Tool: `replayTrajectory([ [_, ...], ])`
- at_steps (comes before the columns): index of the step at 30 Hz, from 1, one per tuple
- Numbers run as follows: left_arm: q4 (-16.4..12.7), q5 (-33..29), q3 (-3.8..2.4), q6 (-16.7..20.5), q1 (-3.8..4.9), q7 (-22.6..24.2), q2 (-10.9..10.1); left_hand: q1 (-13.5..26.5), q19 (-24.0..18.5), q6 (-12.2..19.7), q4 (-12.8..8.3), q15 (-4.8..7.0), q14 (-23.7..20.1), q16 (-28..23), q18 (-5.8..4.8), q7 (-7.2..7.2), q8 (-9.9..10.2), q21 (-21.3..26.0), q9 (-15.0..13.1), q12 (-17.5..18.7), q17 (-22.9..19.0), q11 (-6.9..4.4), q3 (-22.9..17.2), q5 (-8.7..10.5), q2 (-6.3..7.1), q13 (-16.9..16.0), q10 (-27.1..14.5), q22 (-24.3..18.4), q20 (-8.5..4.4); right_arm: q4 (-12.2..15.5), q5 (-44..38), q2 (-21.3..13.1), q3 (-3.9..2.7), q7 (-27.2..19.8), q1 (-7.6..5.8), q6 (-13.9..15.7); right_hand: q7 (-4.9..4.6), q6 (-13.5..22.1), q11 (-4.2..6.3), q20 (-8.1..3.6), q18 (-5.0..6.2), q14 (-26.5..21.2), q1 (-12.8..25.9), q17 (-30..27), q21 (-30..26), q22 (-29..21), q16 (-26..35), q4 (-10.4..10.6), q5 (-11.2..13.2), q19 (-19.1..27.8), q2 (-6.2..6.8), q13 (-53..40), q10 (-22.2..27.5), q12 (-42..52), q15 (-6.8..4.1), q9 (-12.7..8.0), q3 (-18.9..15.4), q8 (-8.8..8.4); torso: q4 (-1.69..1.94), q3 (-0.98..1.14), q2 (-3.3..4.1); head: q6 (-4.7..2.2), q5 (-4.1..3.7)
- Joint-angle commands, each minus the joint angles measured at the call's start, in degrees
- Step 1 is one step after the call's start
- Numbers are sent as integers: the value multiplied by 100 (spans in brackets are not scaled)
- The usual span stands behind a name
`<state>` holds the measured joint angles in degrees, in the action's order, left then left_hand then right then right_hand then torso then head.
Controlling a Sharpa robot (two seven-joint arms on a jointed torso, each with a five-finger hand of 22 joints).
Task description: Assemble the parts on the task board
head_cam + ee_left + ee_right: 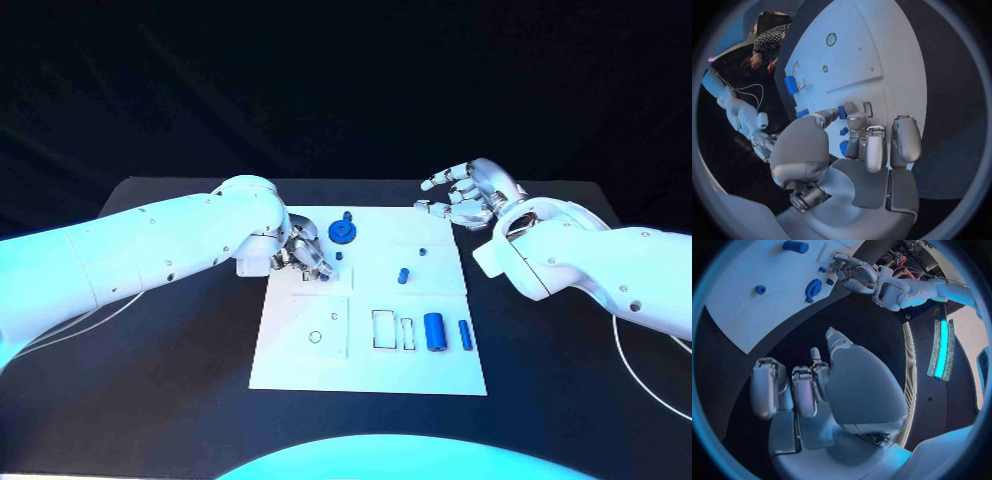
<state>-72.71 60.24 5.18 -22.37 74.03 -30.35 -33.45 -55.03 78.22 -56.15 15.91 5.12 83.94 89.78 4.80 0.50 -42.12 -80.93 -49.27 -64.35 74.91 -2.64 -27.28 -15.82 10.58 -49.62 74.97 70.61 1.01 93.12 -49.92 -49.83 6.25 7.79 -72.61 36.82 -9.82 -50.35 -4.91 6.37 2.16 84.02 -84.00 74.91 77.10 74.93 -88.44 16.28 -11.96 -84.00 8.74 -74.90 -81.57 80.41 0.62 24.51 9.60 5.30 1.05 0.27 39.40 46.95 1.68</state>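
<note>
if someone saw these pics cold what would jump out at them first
Probably the white task board in the middle of the black table, dotted with small blue parts such as the round blue disc near its far edge and the blue cylinder near its near right corner. Next, the left hand working at the board's far left edge, fingers curled over a small blue piece, while the right hand hangs off the board's far right corner.
</note>
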Motion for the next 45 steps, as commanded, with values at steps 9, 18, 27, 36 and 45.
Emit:
replayTrajectory([
  [9, -33, 77, 22, -19, -37, -67, -45, -30, 50, -28, 83, 36, 606, 22, -71, 27, 50, 22, 14, -41, 1509, -17, 192, 266, -29, -11, 4, 5, 0, -5, -65, 1, -3, -45, 11, -40, -6, -44, -3, 14, 90, 504, 28, 1171, -18, 718, 28, 8, 37, 19, 7, -536, 43, -37, 0, 6, 21, 29, -3, 5, 0, -10, 7],
  [18, -319, 162, -105, 200, -40, -57, -236, -8, 28, 26, 85, 38, 606, 22, -61, 43, 73, 44, 18, 67, 1509, -8, 252, 285, -42, 154, -81, -36, -1, -27, -65, -3, -3, -49, 22, -42, -6, -44, -3, 14, 90, 504, 28, 1171, -18, 718, 28, 8, 37, 19, 7, -536, 43, -37, 0, 6, 21, 29, -4, 0, 1, -43, -3],
  [27, -704, 64, -373, 404, 22, -44, -498, -5, -55, 162, 83, 20, 579, -28, -35, 84, 128, 120, 26, 231, 1432, 26, 362, 282, -56, 388, -254, -170, 10, -51, -51, -5, -3, -50, 30, -37, -5, -44, -3, 13, 93, 502, 40, 1164, -32, 710, 32, 13, 37, 24, 10, -538, 41, -34, 0, 6, 21, 30, 8, 10, -10, -81, 12],
  [36, -745, -317, -532, 531, 237, -15, -760, -312, -791, 1207, 87, -439, 200, -626, 184, 694, 1316, 859, 746, 1353, 601, 568, 698, 261, -155, 1678, -1485, -1305, 427, -43, 3, -1, -3, -46, 41, -45, -5, -44, -3, 13, 93, 502, 40, 1164, -32, 710, 32, 13, 37, 24, 10, -538, 41, -34, 0, 6, 21, 30, 8, 12, -8, -126, 25],
  [45, -149, 72, -552, 716, 307, 42, -659, -455, -757, 1079, 88, -465, 204, -618, 190, 712, 1454, 862, 911, 1365, 595, 589, 781, 247, -208, 1744, -1474, -1288, 471, -37, -11, -26, -3, -41, 43, -49, -4, -45, -2, 12, 92, 502, 45, 1164, -31, 712, 32, 14, 36, 22, 9, -538, 39, -33, -1, 6, 27, 32, 1, 6, 12, -163, 42],
])
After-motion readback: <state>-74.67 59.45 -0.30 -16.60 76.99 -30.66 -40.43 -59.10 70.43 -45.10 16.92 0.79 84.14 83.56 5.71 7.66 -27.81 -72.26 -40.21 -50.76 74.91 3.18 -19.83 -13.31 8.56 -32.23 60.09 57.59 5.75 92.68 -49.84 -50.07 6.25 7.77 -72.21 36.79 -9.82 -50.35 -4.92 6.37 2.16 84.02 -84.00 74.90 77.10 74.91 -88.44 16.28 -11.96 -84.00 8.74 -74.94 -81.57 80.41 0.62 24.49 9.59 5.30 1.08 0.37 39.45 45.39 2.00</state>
